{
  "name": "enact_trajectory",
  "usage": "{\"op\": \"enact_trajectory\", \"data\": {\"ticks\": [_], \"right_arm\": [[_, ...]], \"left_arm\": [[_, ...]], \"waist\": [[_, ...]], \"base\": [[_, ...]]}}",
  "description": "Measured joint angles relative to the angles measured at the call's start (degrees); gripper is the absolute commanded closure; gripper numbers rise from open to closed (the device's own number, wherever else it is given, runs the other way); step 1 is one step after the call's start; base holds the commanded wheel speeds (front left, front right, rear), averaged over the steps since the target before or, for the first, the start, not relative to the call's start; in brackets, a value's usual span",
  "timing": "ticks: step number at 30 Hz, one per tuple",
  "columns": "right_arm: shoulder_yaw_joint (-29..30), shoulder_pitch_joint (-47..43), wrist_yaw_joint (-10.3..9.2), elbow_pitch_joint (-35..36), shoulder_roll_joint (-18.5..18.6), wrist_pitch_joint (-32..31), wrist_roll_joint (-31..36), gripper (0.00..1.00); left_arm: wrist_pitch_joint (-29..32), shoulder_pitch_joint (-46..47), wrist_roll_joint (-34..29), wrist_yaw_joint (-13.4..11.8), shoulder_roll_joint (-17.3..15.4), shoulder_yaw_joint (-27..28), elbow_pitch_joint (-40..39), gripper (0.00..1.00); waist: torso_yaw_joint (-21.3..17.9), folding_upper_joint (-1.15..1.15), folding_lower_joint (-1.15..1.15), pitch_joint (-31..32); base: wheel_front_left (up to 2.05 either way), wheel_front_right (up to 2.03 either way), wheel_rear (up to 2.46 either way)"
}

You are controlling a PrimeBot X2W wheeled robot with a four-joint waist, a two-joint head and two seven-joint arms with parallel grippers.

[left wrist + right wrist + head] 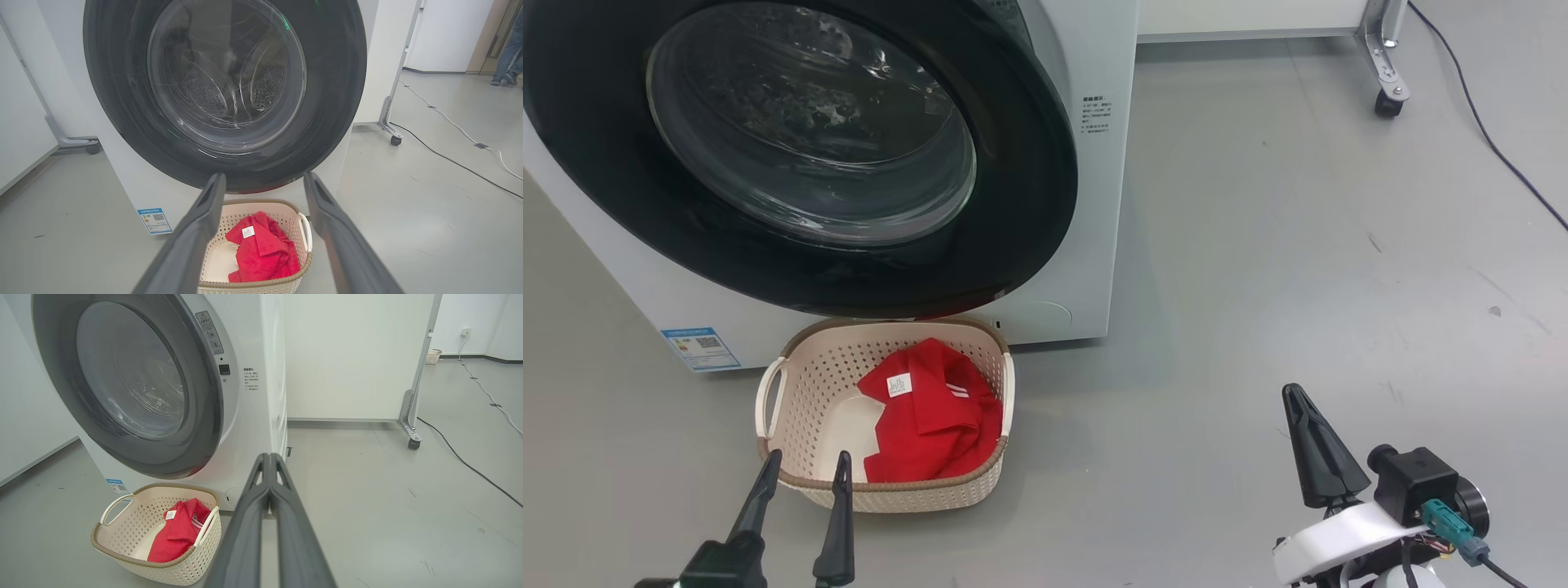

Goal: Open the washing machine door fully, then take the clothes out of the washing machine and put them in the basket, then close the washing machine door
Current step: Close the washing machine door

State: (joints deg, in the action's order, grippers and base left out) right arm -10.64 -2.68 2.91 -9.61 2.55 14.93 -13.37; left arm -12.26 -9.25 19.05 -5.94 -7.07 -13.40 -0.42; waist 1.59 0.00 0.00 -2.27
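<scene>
The white washing machine (1086,269) stands at the upper left, and the washing machine door (1029,163), a black rim around clear glass, stands a little open. On the floor just before it sits the cream basket (890,325) with the red clothes (931,416) inside. My left gripper (807,455) is open at the basket's near rim and holds nothing. In the left wrist view the left gripper (263,175) frames the basket (261,202) and the clothes (261,253). My right gripper (1292,396) is shut and empty over bare floor, well right of the basket (122,555).
A wheeled white partition has a caster (1388,102) at the back right. A dark cable (1503,155) runs over the grey floor on the right. A person's legs (508,53) stand far off by a doorway. Another small basket (433,356) sits by the far wall.
</scene>
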Motion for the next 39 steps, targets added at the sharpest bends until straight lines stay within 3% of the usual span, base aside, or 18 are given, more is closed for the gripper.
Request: {"op": "enact_trajectory", "data": {"ticks": [19,39], "right_arm": [[-2.16,8.05,2.14,1.45,1.4,0.0,2.43,1.0],[-7.5,32.72,4.07,-0.02,6.37,-2.81,5.37,1.0]], "left_arm": [[-0.52,4.47,-0.69,0.12,1.12,-2.23,-1.77,0.0],[-1.51,12.0,-0.99,1.29,3.07,-5.46,-2.09,0.0]], "waist": [[4.37,0.0,0.0,-5.72],[10.67,0.0,0.0,-16.35]], "base": [[0.0,0.0,0.0],[0.0,0.0,0.0]]}}
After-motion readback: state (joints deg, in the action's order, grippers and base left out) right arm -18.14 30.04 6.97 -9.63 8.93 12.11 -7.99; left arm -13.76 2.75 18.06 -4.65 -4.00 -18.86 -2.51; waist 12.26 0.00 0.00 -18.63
